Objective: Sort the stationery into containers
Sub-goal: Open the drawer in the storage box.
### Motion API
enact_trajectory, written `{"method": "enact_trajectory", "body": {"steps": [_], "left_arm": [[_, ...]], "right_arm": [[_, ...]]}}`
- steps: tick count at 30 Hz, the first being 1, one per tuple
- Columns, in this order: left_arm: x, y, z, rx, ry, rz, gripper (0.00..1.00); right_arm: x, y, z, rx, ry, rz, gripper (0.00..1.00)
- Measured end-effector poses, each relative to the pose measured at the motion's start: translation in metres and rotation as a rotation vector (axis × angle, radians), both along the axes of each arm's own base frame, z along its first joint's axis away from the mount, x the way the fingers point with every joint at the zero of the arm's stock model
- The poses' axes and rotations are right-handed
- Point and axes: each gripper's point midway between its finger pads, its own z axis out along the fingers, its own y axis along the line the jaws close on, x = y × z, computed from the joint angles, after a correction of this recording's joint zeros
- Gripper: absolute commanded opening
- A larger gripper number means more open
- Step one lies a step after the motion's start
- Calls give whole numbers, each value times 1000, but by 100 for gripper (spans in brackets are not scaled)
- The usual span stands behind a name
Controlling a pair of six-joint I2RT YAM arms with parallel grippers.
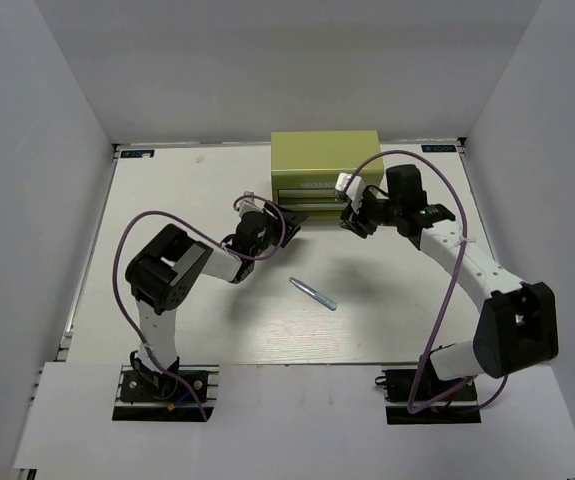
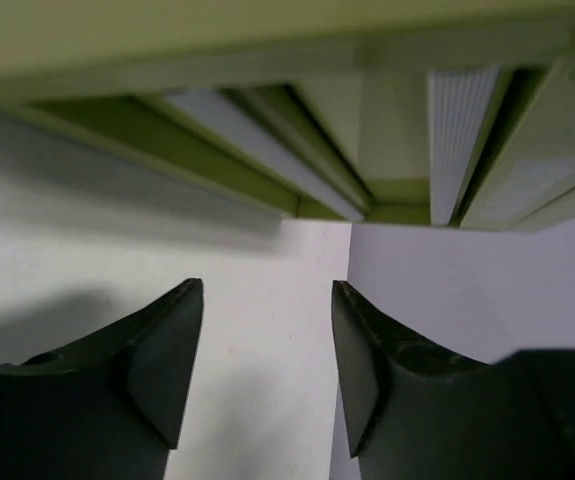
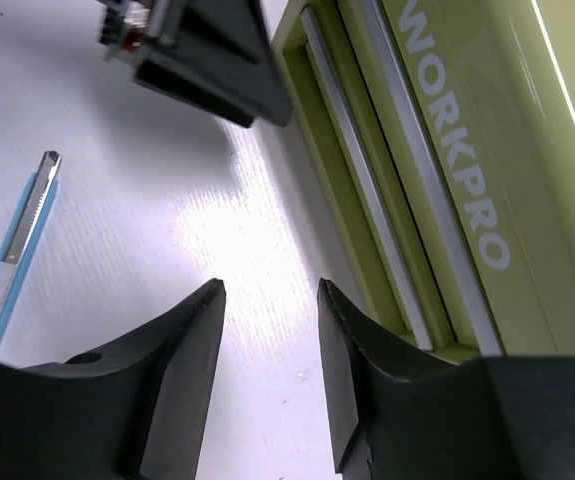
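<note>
The yellow-green WORKPRO chest (image 1: 325, 160) stands at the back of the table. Its two drawers (image 1: 312, 196) with silver handle strips (image 3: 367, 190) face me and look pushed in. A pale blue-silver utility knife lies on the table in front of the chest, and also shows in the right wrist view (image 3: 12, 260). My left gripper (image 1: 289, 218) is open and empty, low before the chest's left front (image 2: 266, 290). My right gripper (image 1: 350, 222) is open and empty before the right front (image 3: 270, 290). The red, teal and white pens are out of view.
White walls enclose the white table (image 1: 197, 200) on three sides. Purple cables loop over both arms. My left gripper shows at the top of the right wrist view (image 3: 202, 50), close to the right one.
</note>
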Motion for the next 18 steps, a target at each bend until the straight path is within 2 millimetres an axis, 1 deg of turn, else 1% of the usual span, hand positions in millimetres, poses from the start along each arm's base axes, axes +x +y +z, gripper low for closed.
{"method": "enact_trajectory", "body": {"steps": [4,9,12,15,18], "left_arm": [[20,-6,8,-41,-37,46,68],[42,-15,17,-83,-74,88,68],[49,-21,9,-91,-65,96,67],[52,-21,-1,-86,-43,109,67],[53,-19,-6,-83,-32,122,65]], "right_arm": [[-5,-5,3,38,13,-23,48],[-2,-7,9,66,9,-39,48],[0,-8,11,76,3,-45,48],[2,-11,12,84,4,-56,48],[4,-13,13,90,5,-67,48]]}}
